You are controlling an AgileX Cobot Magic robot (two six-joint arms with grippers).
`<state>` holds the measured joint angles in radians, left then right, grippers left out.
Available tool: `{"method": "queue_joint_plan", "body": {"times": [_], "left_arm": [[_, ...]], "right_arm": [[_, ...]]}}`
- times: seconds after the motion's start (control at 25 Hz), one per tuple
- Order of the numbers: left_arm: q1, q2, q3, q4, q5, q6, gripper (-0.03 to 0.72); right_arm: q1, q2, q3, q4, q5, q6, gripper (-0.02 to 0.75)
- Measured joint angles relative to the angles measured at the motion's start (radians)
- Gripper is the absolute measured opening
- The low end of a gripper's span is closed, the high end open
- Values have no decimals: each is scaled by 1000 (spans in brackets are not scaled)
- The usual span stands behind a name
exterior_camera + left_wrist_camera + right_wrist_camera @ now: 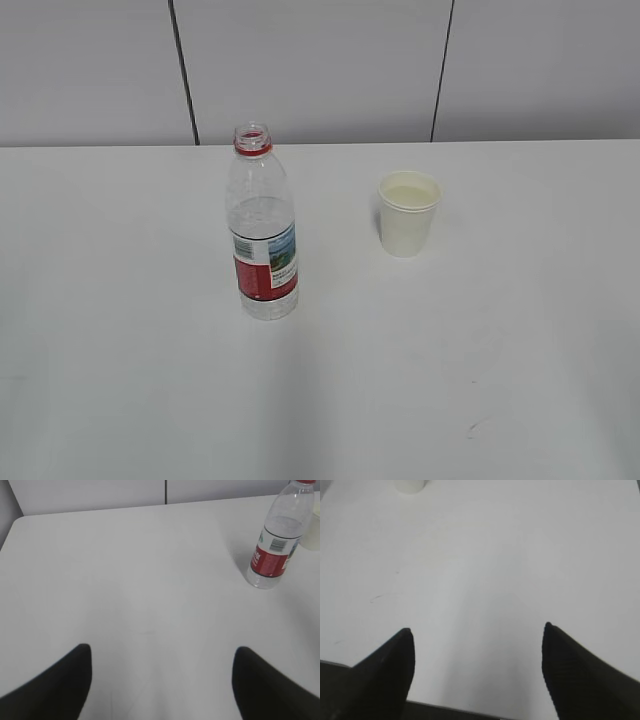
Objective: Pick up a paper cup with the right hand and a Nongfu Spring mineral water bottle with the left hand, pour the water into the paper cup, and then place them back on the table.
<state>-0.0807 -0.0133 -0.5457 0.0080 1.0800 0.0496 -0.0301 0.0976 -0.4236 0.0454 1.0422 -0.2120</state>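
The tall clear plastic Nongfu Spring bottle (263, 225) stands upright on the white table (120, 330), the small white paper cup (408, 213) well to its right. Both stand far from the spread, empty left hand (162, 655) and right hand (477, 632).

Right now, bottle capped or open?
Open. The Nongfu Spring mineral water bottle stands upright on the table with a bare mouth above its red neck ring; no cap visible.
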Motion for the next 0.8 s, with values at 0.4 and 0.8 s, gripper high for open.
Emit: {"method": "queue_joint_plan", "body": {"times": [0.4,0.8], "left_arm": [[0,0,0,0,0,0,519],[0,0,0,0,0,0,519]], "right_arm": [[0,-114,0,0,8,0,584],[0,-114,0,0,10,0,583]]}}
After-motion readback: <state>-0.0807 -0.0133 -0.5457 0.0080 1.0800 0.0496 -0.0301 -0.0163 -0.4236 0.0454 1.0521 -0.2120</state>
